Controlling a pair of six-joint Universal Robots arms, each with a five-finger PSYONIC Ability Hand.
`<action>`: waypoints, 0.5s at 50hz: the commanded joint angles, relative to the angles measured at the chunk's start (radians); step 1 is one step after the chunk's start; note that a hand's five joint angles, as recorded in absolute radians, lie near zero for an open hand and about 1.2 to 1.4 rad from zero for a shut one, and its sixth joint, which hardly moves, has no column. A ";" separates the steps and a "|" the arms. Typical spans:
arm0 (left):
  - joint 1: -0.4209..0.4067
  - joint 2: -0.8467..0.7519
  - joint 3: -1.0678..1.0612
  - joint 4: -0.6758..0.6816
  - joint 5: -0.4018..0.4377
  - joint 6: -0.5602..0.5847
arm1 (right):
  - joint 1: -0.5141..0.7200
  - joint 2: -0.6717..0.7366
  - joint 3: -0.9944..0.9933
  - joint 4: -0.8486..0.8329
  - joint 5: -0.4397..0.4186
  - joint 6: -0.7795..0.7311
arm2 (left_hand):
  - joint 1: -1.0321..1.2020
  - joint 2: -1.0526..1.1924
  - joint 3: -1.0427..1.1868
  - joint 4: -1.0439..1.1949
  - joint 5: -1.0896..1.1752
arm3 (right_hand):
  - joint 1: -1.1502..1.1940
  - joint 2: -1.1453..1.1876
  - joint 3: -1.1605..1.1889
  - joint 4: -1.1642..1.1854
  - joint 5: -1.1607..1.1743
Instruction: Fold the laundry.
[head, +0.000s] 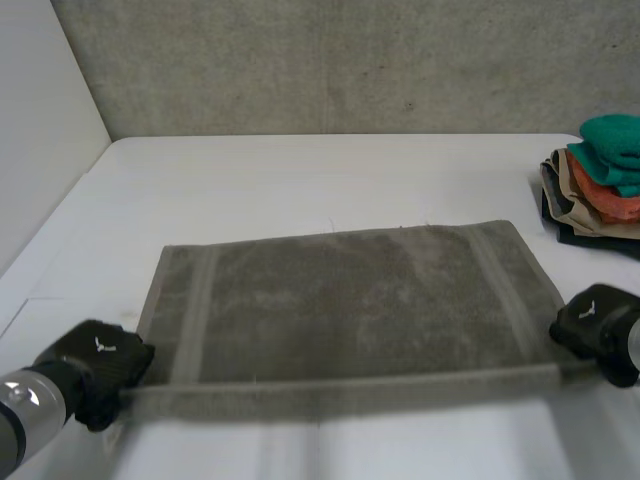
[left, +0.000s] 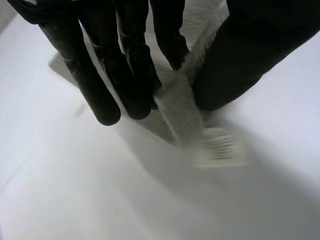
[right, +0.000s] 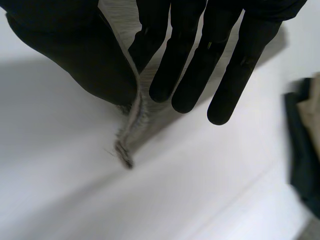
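Left hand (head: 103, 362) and right hand (head: 592, 318) each pinch a near corner of the towel (head: 350, 300); its long axis spans between them, far edge ahead.

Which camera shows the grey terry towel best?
The head view: the grey terry towel's far part lies spread on the white table, its near edge held up by both hands. The wrist views each show one near corner, pinched by the left hand or the right hand.

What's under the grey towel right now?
White table shows around the towel. The left hand and right hand pinch its near corners. Whatever lies beneath its flat middle is covered.
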 joint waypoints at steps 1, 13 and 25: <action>-0.025 -0.115 0.127 0.253 0.003 -0.050 | 0.039 0.112 -0.092 -0.235 -0.006 0.185 | 0.256 0.196 0.200 0.192 0.218 | 0.259 0.215 0.200 0.194 0.200; -0.100 -0.590 0.595 0.560 -0.020 -0.177 | 0.160 0.448 -0.447 -0.594 0.060 0.299 | 0.256 0.196 0.200 0.192 0.218 | 0.259 0.215 0.200 0.194 0.200; -0.166 -0.880 0.973 0.480 -0.186 -0.180 | 0.192 0.780 -0.797 -0.810 -0.007 0.305 | 0.256 0.196 0.200 0.192 0.218 | -0.016 -0.060 -0.075 -0.081 -0.075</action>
